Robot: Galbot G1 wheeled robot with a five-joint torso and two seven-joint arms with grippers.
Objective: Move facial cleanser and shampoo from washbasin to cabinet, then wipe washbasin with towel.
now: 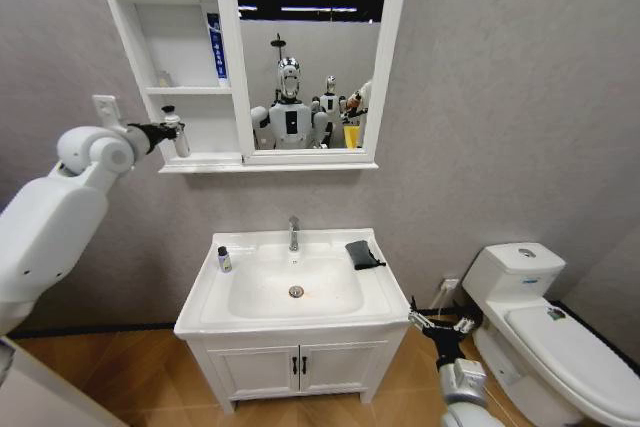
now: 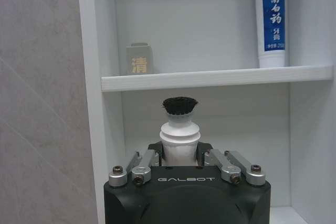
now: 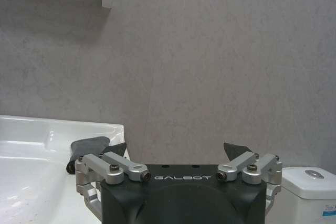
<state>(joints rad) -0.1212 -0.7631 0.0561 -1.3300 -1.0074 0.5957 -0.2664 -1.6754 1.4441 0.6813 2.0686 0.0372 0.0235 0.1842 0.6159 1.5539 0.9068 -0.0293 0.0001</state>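
My left gripper point(image 1: 170, 133) is raised to the cabinet point(image 1: 228, 117) and shut on a white bottle with a black brush top. In the left wrist view the bottle point(image 2: 179, 132) stands upright between the jaws of the left gripper point(image 2: 179, 155), inside the lowest open shelf bay. A second small dark-capped bottle point(image 1: 225, 260) stands on the washbasin point(image 1: 205, 302) at its left rear. I cannot tell which bottle is the shampoo and which the facial cleanser. The dark towel point(image 1: 362, 254) lies folded at the basin's right rear. My right gripper point(image 1: 440, 324) hangs open, low beside the basin's right front corner.
The shelf point(image 2: 210, 78) above the held bottle carries a blue and white tube point(image 2: 273, 19) and a small grey cup point(image 2: 139, 59). A chrome tap point(image 1: 293, 233) stands behind the bowl. A white toilet point(image 1: 545, 332) stands to the right. A two-door vanity point(image 1: 300, 367) sits under the basin.
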